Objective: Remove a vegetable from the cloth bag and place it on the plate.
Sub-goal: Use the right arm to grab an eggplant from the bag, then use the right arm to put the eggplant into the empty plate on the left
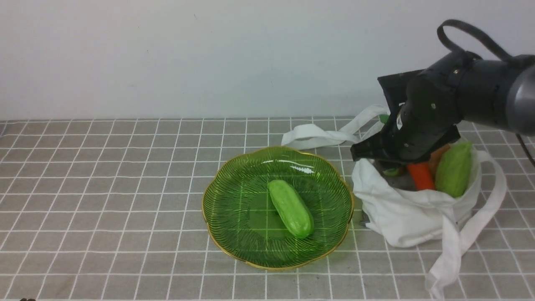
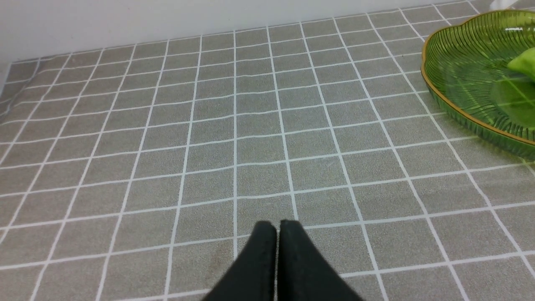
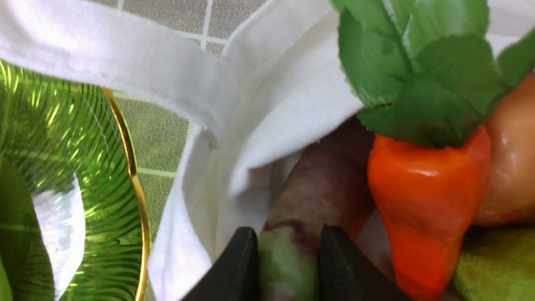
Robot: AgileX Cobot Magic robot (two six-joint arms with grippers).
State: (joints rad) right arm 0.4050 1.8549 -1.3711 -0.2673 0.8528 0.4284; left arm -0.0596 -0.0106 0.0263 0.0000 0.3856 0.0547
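The dark purple eggplant (image 3: 326,184) lies inside the white cloth bag (image 1: 418,213), against its left wall. My right gripper (image 3: 288,251) reaches into the bag's mouth, and its two fingers press on both sides of the eggplant's green stem end. In the front view the right wrist (image 1: 422,125) hides the eggplant and the fingertips. The green glass plate (image 1: 209,221) sits just left of the bag and holds a light green cucumber (image 1: 290,207). My left gripper (image 2: 278,225) is shut and empty over bare table, left of the plate (image 2: 434,83).
An orange carrot (image 1: 420,175) with green leaves (image 3: 418,71) and a pale green vegetable (image 1: 454,167) lie in the bag beside the eggplant. The bag's straps (image 1: 317,136) trail on the table behind the plate and off to the right. The wall stands behind.
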